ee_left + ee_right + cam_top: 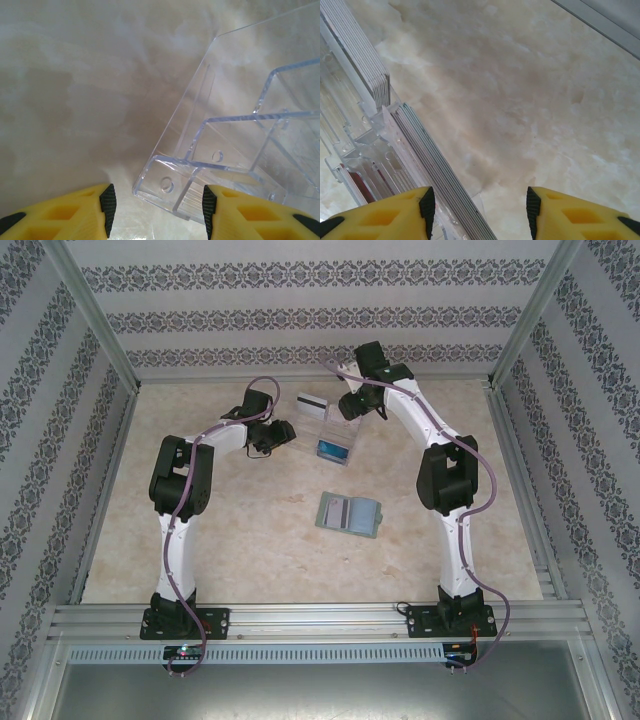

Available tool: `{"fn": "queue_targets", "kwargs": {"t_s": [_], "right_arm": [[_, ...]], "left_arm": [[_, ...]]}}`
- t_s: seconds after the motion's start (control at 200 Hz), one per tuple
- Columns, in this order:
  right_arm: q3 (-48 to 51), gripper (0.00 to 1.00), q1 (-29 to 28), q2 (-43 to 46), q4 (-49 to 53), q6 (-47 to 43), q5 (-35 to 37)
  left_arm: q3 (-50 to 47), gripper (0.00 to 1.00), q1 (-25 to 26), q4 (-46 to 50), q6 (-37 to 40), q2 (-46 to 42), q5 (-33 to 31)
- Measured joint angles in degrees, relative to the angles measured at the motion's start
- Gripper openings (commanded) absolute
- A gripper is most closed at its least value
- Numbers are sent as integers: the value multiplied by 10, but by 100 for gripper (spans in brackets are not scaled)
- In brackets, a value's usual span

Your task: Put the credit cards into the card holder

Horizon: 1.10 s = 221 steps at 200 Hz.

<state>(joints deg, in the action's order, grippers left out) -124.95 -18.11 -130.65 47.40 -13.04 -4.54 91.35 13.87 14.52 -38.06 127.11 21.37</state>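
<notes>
Card holder (348, 513) is lying opened flat mid-table (230, 530) between the arms, grey-green with paler pockets inside. Behind it the clear plastic tray (325, 425) has the credit cards (312, 402) in its slots: a white-grey striped one at the back, a blue card (332, 448) in front. Left gripper (156, 210) is at the tray's corner and right gripper (477, 210) is by the card stacks, both about half open with nothing held

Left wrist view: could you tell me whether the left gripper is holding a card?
No; the left gripper is open, nothing between its jaws, with the clear tray's corner beneath the gap.
</notes>
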Motion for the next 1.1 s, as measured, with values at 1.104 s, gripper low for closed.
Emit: {"fn": "queue_targets", "kwargs": {"t_s": [1.104], "right_arm": [[-41, 70, -4, -43, 22, -7, 14]], "left_arm": [[-4, 52, 0, -5, 0, -1, 0]]}}
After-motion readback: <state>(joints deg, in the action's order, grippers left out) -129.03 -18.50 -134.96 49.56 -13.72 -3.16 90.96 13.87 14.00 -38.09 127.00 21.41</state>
